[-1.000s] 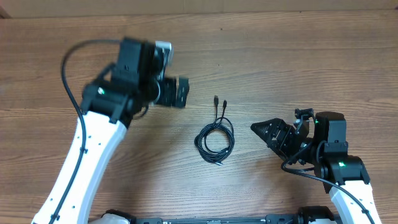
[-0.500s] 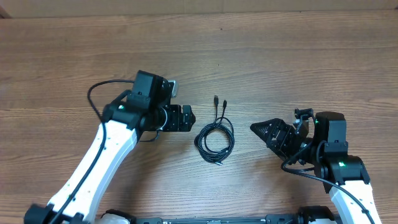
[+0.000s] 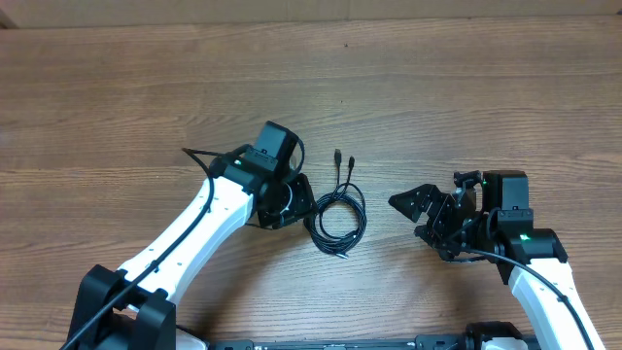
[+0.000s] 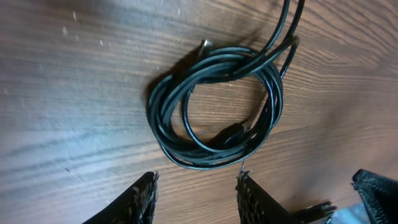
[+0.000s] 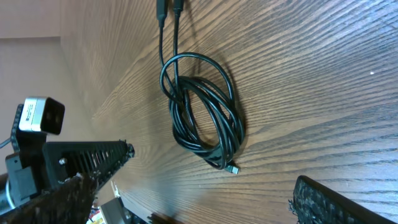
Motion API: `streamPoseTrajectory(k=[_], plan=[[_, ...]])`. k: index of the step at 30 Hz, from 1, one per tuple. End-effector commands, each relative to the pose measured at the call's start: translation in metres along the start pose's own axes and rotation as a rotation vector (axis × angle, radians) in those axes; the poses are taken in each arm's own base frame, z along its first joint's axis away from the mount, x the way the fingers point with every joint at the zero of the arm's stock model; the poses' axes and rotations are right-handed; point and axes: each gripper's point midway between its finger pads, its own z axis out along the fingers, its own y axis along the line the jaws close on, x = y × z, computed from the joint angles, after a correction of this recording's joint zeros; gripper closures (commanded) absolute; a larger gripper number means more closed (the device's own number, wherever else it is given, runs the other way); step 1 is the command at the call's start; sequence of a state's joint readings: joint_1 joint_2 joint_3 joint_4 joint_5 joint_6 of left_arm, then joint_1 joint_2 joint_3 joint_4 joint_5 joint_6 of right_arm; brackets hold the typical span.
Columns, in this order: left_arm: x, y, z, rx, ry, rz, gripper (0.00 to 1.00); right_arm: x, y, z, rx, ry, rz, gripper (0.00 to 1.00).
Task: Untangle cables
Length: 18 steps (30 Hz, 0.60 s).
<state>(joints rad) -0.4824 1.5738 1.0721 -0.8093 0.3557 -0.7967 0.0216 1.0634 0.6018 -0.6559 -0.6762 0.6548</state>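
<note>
The cables [image 3: 358, 226] lie as one small coil of thin black cord in the middle of the wooden table [image 3: 466, 107], with two plug ends [image 3: 343, 158] pointing away from me. In the left wrist view the coil [image 4: 236, 61] sits just ahead of my left gripper [image 4: 196, 182]. Its jaws stand apart with only bare wood between them. From overhead, my left gripper [image 3: 299, 201] is right at the coil's left edge. My right gripper [image 3: 408, 216] hovers wide open a short way to the coil's right. The right wrist view shows the coil [image 5: 233, 127] and its silvery tip [image 5: 233, 168].
Bare wood grain surrounds the coil on all sides. The left arm [image 3: 209, 219] reaches in diagonally from the lower left. The right arm [image 3: 530, 258] stays at the lower right. A pale strip [image 3: 311, 10] marks the table's far edge.
My left arm has swung in from the far left and down to the coil's left edge, and its jaws have narrowed. The right gripper has shifted slightly. The coil has not moved.
</note>
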Motion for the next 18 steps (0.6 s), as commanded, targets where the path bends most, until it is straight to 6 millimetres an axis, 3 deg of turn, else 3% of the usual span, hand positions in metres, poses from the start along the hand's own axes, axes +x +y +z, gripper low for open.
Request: streamPoseTrajectory(k=[1, 4, 10, 15, 18], plan=[[0.001, 0.017, 0.005, -0.107, -0.045, -0.221, 0.60, -0.002, 0.007, -0.003, -0.007, -0.005, -0.015, 0.00], [-0.004, 0.029, 0.004, -0.161, -0.094, -0.319, 0.63, -0.001, 0.006, -0.003, -0.002, 0.000, -0.009, 0.00], [-0.006, 0.028, 0.010, -0.165, -0.100, -0.359, 0.69, 0.000, 0.005, -0.003, -0.001, 0.001, -0.008, 0.00], [0.005, 0.032, 0.036, -0.200, -0.009, -0.374, 0.82, 0.001, 0.004, -0.003, 0.005, 0.007, -0.001, 0.00], [0.002, 0.033, 0.048, -0.203, 0.003, -0.377, 0.77, 0.001, 0.002, -0.003, 0.013, 0.003, 0.001, 0.00]])
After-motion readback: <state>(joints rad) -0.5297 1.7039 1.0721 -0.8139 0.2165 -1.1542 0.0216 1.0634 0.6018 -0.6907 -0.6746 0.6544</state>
